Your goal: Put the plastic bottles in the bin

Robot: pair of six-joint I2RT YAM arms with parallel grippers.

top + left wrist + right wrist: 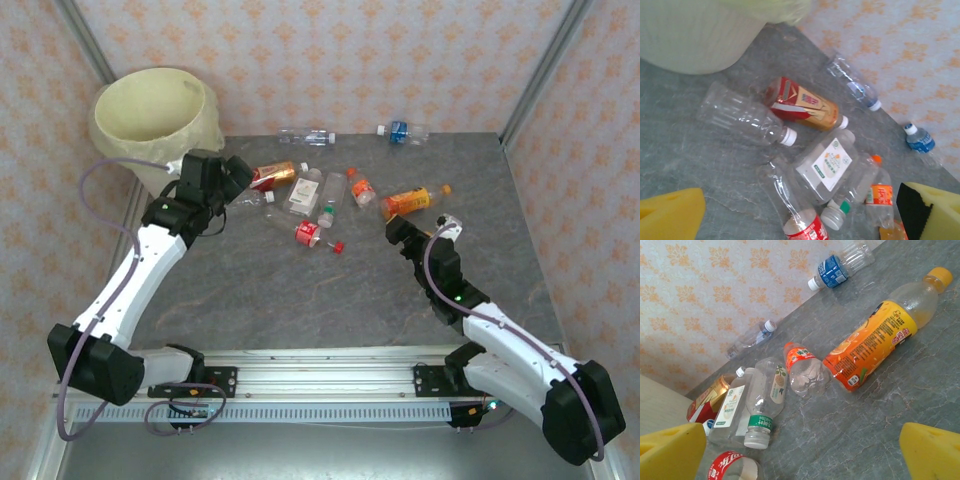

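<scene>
My left gripper (800,202) is spread wide, its yellow pads (670,215) at either side of the wrist view with nothing between them. My right gripper (802,442) is likewise open and empty. Neither holds a bottle, so I judge the step in hand to be the reach for a pick.

Below my left jaws lies the cluster of plastic bottles (303,192), all on their sides on the grey table (300,290). Nearest the bin is a clear bottle (742,117) with a white cap, and just beside it a red-and-gold bottle (802,106). Beyond my right jaws lies an orange-labelled bottle (875,340), apart from the rest. The bin (155,115) stands at the far left corner, just beside my left gripper.

Next I would bring the left jaws down across the clear bottle's body, square to its length. I would close gently, since thin plastic may buckle or roll away, then lift it over the rim. The crowded neighbours call for care.
</scene>
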